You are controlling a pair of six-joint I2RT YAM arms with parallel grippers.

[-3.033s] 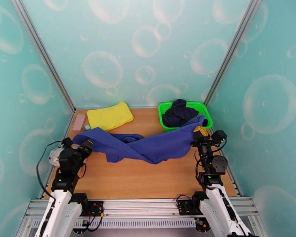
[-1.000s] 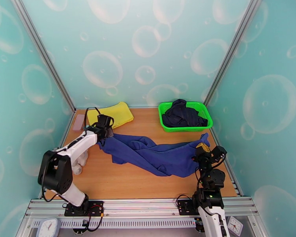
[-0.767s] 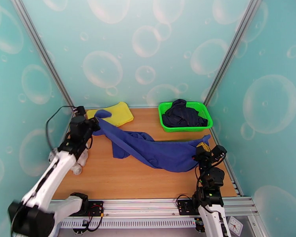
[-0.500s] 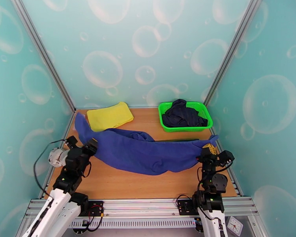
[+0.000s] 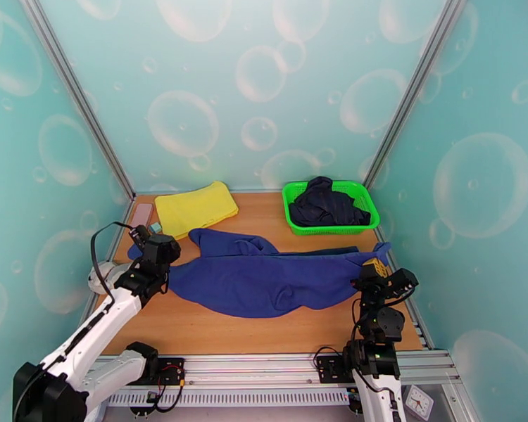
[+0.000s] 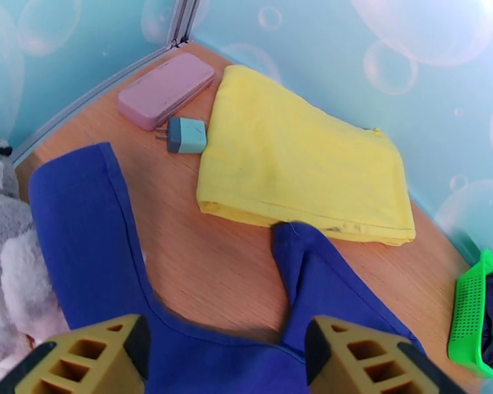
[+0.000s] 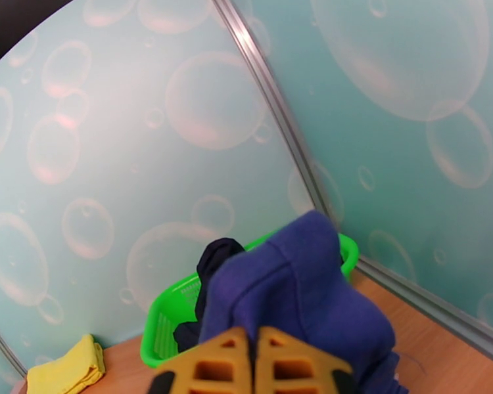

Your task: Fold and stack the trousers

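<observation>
Softly rumpled blue trousers (image 5: 264, 279) sit pinched in right end effector (image 7: 252, 359), left end effector (image 6: 223, 343) spread.

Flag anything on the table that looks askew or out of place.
The trousers lie crooked and rumpled, not flat. One leg end reaches the near edge of the yellow cloth, the other leg lies beside the plush toy, and the opposite end is bunched up in the shut right gripper.
</observation>
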